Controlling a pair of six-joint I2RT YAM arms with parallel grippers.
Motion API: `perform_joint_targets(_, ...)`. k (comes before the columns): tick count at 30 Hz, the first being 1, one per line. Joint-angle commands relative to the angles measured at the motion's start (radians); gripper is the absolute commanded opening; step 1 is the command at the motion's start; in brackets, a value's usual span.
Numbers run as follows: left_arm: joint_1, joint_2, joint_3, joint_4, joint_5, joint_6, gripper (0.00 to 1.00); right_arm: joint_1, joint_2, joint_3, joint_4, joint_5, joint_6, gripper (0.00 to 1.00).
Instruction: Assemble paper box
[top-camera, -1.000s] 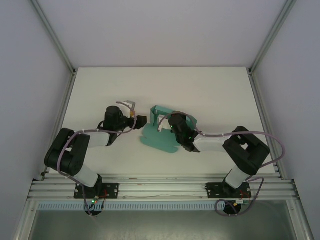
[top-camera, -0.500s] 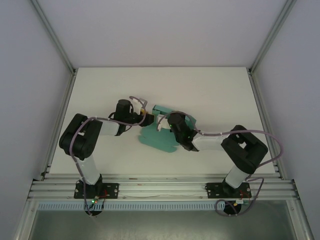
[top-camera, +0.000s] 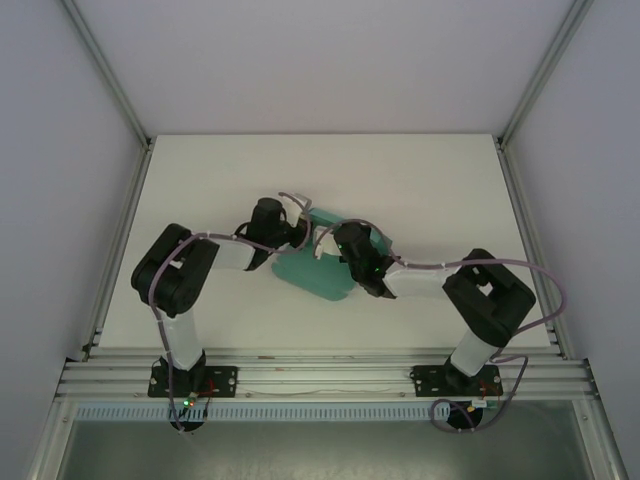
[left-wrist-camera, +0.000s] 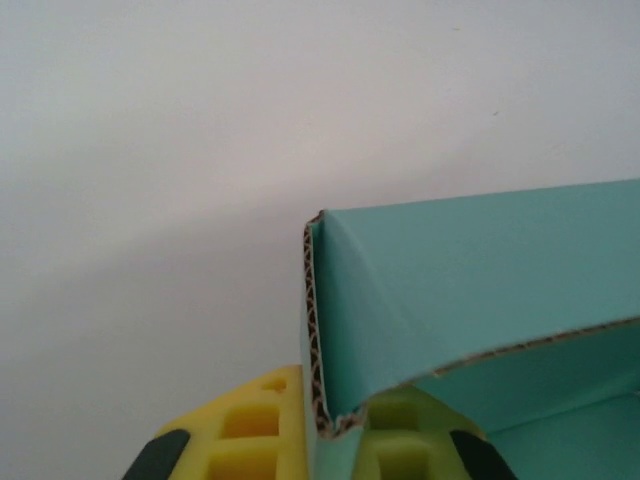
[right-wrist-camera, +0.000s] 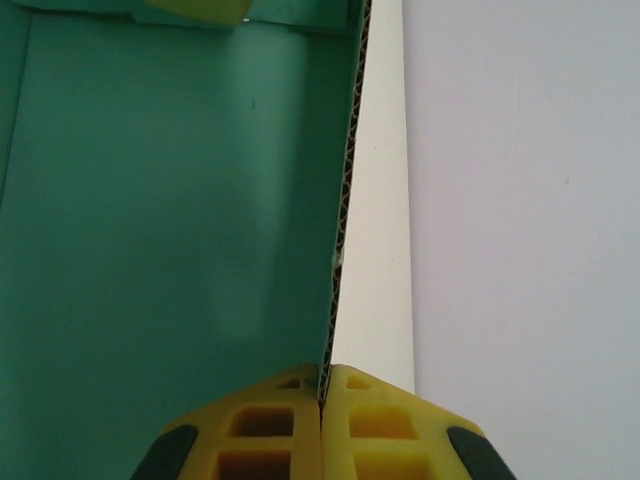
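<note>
**A:** What is held by the left claw (left-wrist-camera: 325, 425)?

**B:** A raised flap of the paper box (top-camera: 318, 280) is pinched between its yellow pads (left-wrist-camera: 250, 435). The cut edge of the flap is seen just above the tips. The right claw (right-wrist-camera: 322, 388) is pressed shut on another thin wall of the box. That wall runs straight ahead of it, with the teal floor on one side and bare table on the other.

**A:** What could go wrong?

**B:** The card could be bent or torn if the two walls are pulled apart too hard, because both are gripped at once. A wall could also be lost from the pads, since only a thin edge is caught. Then the flap would likely be dropped flat, and the fold would be undone.

**A:** What is under the box?

**B:** A smooth white table (top-camera: 420, 180) is seen beyond both claws, so the box could be slid easily. The table is closed in by pale walls (top-camera: 40, 150) and grey metal bars (top-camera: 105, 80).
</note>
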Motion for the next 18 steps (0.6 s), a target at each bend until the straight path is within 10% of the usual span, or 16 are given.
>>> perform_joint_targets(1,-0.055,0.022,-0.019,-0.002,-0.208,0.041,0.00,0.014,-0.025,-0.001,-0.100,-0.066,0.075,0.00)
perform_joint_targets(11,-0.103,-0.022,-0.116,0.147,-0.163,0.025,0.00,-0.004,-0.309,-0.037,-0.232,-0.211,0.559,0.63)
perform_joint_targets(13,-0.110,-0.028,-0.136,0.189,-0.140,0.009,0.00,-0.027,-0.396,-0.049,-0.287,-0.275,0.705,0.88)
perform_joint_targets(18,-0.118,-0.009,-0.162,0.297,-0.081,-0.056,0.00,-0.141,-0.546,-0.102,-0.270,-0.436,1.064,0.95)
